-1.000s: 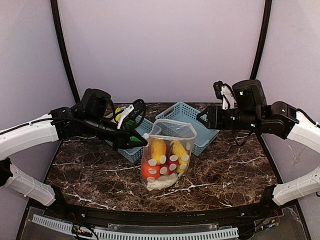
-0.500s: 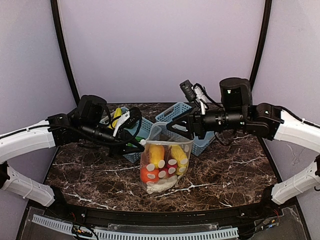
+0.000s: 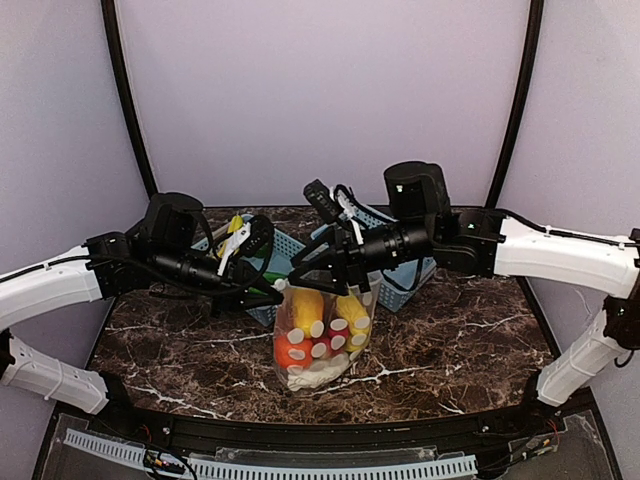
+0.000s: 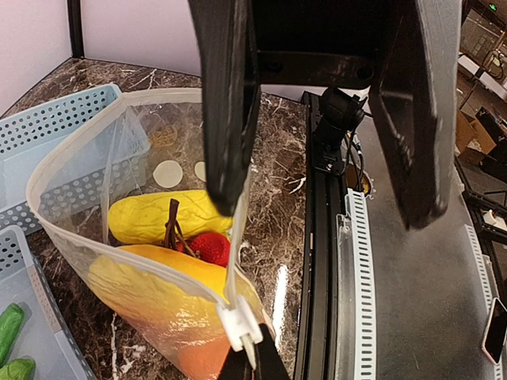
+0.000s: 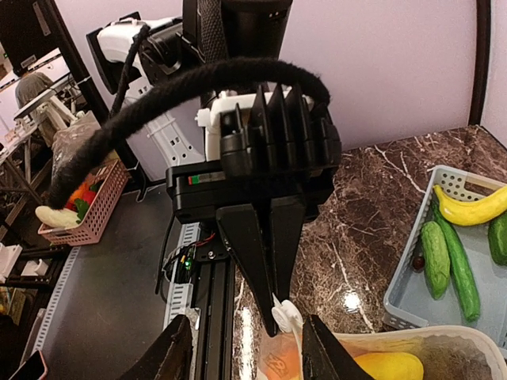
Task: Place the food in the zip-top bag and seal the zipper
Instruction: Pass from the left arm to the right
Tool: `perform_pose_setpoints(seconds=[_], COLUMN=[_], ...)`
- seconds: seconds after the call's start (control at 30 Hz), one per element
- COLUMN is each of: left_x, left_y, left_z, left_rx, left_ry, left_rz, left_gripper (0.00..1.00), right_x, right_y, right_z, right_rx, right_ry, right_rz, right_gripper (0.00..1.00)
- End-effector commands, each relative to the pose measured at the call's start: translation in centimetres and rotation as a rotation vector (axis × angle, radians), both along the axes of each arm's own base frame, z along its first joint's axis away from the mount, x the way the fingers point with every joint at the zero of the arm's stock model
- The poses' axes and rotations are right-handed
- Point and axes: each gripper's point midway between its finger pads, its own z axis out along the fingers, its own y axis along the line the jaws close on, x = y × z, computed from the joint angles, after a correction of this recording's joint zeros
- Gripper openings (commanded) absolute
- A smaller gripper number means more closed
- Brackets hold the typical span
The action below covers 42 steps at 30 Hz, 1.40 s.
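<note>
Two arms are meeting at the clear, white-dotted plastic bag (image 3: pixel 318 338): my right gripper (image 5: pixel 247 348), newly swung in, is hovering spread around the white slider (image 4: pixel 238 323) my left gripper (image 4: pixel 253 366) is pinching.

A clear bag (image 3: pixel 318 335) with white dots stands on the dark marbled surface (image 3: pixel 450 340), holding yellow, red, orange and white food (image 3: pixel 312 305). From the left, the left arm's fingers (image 3: pixel 266 291) are pinched together at its upper left corner. The right arm's fingers (image 3: pixel 318 272), spread apart, hover over its mouth. Two blue baskets (image 3: pixel 405 285) sit just behind, on the far side.
</note>
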Motion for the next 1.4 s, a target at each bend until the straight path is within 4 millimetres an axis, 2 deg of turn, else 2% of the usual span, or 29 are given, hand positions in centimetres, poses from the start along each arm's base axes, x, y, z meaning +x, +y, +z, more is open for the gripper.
perform_pose_setpoints(seconds=[0.0,0.33,0.73,1.2,1.37], left_x=[-0.9,-1.2,-1.3,-0.9,-0.9], left_y=[0.1,-0.3,-0.7,-0.8,-0.8], left_z=[1.2,1.3,1.4,1.8,2.0], left_rx=[-0.040,-0.039,-0.042,-0.051,-0.058], left_ry=[-0.027,0.003,0.033,0.027,0.025], left_rz=[-0.042,-0.074,-0.083,-0.067,-0.063], left_gripper=[0.01,0.01,0.01,0.01,0.01], right_x=[-0.9,-0.2,0.8,0.4,0.6], right_y=[1.0,1.4,1.7,1.9,1.9], right_z=[1.0,-0.8,-2.3,-3.6,-3.9], right_rx=[0.034,-0.016,-0.038,-0.067,-0.076], right_ry=[-0.033,0.012,0.024,0.068,0.070], right_rz=[0.103,0.148,0.154,0.196,0.189], right_gripper=[0.46,0.40,0.40,0.23,0.23])
